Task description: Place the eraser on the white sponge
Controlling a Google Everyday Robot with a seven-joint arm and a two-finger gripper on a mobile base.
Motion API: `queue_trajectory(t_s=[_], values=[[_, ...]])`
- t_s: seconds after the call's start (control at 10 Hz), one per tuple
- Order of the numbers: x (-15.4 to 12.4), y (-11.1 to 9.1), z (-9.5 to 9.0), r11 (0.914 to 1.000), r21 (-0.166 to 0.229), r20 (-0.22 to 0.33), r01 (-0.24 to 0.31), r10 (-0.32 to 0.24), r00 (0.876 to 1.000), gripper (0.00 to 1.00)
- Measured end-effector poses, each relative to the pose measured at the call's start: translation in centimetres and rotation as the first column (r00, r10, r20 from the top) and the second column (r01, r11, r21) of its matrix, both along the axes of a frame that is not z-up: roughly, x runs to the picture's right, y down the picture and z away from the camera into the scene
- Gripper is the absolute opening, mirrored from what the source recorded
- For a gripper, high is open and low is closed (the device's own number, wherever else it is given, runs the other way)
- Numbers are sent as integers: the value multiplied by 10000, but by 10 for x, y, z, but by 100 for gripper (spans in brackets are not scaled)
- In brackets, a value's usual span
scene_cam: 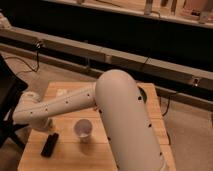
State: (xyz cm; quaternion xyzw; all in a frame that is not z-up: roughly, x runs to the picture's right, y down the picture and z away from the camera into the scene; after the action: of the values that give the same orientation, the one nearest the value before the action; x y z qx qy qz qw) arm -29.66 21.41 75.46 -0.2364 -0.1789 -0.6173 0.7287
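The eraser (49,144) is a flat black block lying on the wooden table (125,160) near its front left. The white sponge (61,92) is a small pale patch at the table's back left, partly behind my arm. My white arm sweeps from the lower right across the table to the left. My gripper (43,128) hangs at the arm's left end, just above and behind the eraser; most of it is hidden by the wrist. Nothing shows in it.
A purplish cup (82,130) stands upright just right of the eraser, in front of my forearm. A dark round object (143,95) peeks out behind my arm at the table's right back. A black chair (7,100) stands left of the table.
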Motion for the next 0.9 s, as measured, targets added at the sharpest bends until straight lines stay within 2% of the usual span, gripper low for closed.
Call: queue_trajectory(t_s=[0.1,0.2,0.5,0.9], values=[[-11,1,-7,9997,191,104,145,-147,9998,74],[-16,2,-9,9995,218,156,217,-220,9996,79],[-18,23,3,9981,-606,238,140,-126,9996,80],[-10,47,16,9880,-1538,-23,-152,151,9999,80]])
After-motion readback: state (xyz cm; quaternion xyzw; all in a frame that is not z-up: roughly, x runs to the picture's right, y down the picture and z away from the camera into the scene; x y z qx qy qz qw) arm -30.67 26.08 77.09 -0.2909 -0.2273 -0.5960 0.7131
